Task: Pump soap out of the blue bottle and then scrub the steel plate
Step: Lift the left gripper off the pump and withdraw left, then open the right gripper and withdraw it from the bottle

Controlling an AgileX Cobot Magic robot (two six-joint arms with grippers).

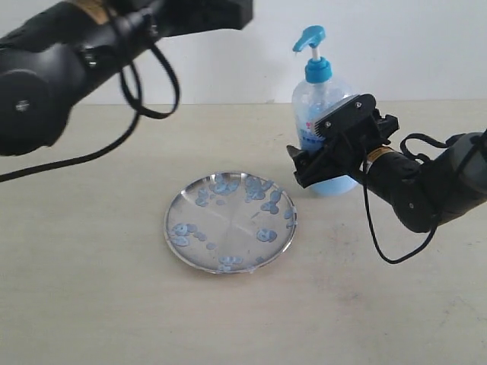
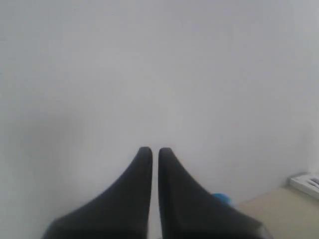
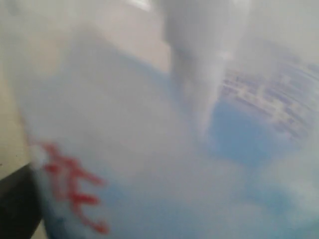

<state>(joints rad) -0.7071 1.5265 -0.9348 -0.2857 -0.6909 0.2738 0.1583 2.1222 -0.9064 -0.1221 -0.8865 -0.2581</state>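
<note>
Around the blue bottle [image 1: 317,97] low on its body is the right gripper [image 1: 319,169], jaws wide open. Bottle upright, near the table's [image 1: 91,296] far edge, right of middle. Pump head [image 1: 311,38] clear, nothing touching it. Right wrist view: bottle wall [image 3: 149,149] fills the frame, blurred, red characters [image 3: 75,194] showing, one dark finger [image 3: 15,209] at its side.

Steel plate [image 1: 228,228] lies flat mid-table, just beside the bottle on the near-left side, not touching it. Soap [image 1: 266,235] in pale blue blobs scattered around the plate's inside, thickest along the far rim.

Left arm [image 1: 46,76] raised over the far-left corner, well apart from plate and bottle. Left gripper [image 2: 155,152]: fingers pressed nearly together, a thin slit between, nothing held, facing a white wall [image 2: 149,74].
</note>
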